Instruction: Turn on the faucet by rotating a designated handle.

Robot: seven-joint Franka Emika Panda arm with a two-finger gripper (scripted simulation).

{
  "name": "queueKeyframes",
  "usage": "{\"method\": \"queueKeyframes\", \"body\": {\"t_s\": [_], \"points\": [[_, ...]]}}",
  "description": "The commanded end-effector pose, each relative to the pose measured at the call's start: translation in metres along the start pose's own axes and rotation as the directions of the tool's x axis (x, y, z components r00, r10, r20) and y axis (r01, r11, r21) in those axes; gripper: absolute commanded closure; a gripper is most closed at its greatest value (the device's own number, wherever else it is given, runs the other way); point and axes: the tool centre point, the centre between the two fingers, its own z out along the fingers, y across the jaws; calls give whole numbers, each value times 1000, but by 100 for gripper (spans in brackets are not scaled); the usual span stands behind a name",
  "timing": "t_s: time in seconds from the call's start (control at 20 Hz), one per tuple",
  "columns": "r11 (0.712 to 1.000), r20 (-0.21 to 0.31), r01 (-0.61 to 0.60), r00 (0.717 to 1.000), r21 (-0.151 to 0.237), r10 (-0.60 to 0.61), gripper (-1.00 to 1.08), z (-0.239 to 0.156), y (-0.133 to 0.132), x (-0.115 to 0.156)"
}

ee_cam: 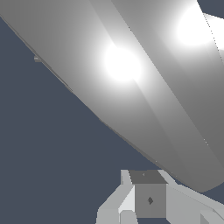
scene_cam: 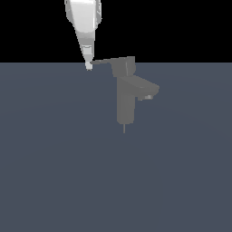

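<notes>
The faucet (scene_cam: pixel 125 102) is a matte grey square column standing on the dark floor, with a short angled spout (scene_cam: pixel 146 88) toward the exterior view's right and a thin pin beneath. The handle (scene_cam: pixel 103 61) is a thin flat lever reaching to the exterior view's left from a blocky cap (scene_cam: pixel 123 67). My gripper (scene_cam: pixel 89 66) comes down from above, and its tip is right at the lever's free end, touching or nearly touching. The fingers look pressed together and hold nothing. In the wrist view the fingertips (ee_cam: pixel 148 200) show under a broad shiny grey surface (ee_cam: pixel 131 87) very close to the camera.
A flat dark blue-grey floor (scene_cam: pixel 54 172) spreads around the faucet, with a black background above it. Nothing else stands in view.
</notes>
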Motion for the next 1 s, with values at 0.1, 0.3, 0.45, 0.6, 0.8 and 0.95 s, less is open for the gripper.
{"method": "queueKeyframes", "body": {"t_s": [0.1,0.3,0.45,0.6,0.8,0.95], "points": [[1000,0,-9,1000,0,9,108,-1,16,17],[1000,0,-8,1000,1,8,108,-2,29,28],[1000,1,-8,1000,1,8,108,-3,39,37],[1000,1,-8,1000,2,8,108,-3,49,46],[1000,1,-7,1000,3,7,108,-4,63,58],[1000,1,-7,1000,4,7,108,-5,74,67]]}}
